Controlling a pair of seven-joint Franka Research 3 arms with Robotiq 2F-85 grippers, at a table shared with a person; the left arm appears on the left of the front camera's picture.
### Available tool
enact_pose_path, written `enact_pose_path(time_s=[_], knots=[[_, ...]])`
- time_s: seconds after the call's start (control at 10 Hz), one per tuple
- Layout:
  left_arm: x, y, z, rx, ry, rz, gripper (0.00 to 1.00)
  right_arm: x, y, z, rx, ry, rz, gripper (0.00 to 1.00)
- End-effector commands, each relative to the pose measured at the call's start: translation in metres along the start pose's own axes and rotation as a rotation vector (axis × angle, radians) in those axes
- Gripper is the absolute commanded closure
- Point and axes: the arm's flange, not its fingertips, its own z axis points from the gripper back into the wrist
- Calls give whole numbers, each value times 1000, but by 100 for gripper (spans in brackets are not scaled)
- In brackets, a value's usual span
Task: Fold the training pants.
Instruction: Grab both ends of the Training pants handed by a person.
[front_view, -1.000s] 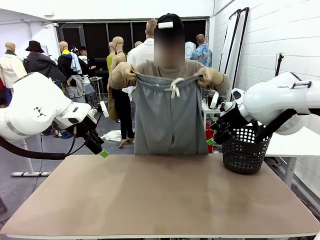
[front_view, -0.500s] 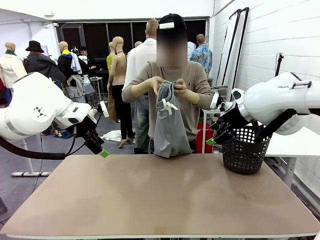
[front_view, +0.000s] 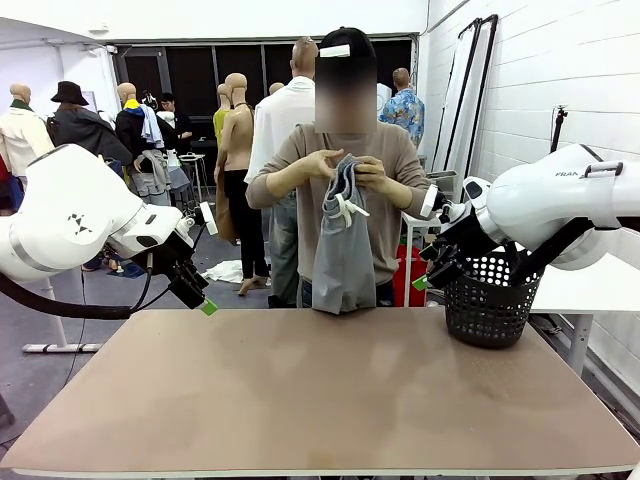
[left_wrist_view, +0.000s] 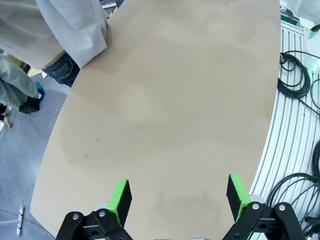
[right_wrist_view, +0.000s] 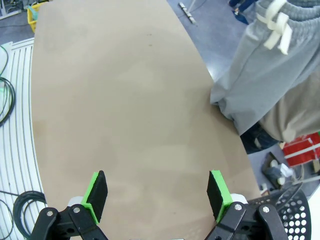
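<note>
Pants: the pants (front_view: 343, 250) hang at the far side, doubled lengthwise with leg on leg. The hems reach down to the table (front_view: 320, 400) edge, though I can't quite tell if they touch it.
Hold: the person's hands (front_view: 325, 163) pinch the waistband together at chest height, and the drawstring dangles. I judge this lets the legs drop straight and line up before laying down.
Left gripper: the left gripper (left_wrist_view: 179, 196) hovers over the table's left side, fingers spread wide with nothing between them.
Right gripper: the right gripper (right_wrist_view: 159, 192) is equally wide apart and empty, near the far right edge.
Why parked: both sit off to the sides, seemingly to leave the middle free for the cloth.
Around: a black basket (front_view: 487, 300) stands on the far right corner, just beside the right gripper.
In the way: the basket crowds that arm's outer side, and the person's arms are close to any grab at the waistband.
</note>
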Motion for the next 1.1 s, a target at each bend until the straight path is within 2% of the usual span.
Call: enact_pose_path(time_s=[0.0,1.0], knots=[[-2,1,-1,-11,-4,-1,0,-1,-1,-2,18,-18,-7,0],[-2,1,-1,-11,-4,-1,0,-1,-1,-2,18,-18,-7,0]])
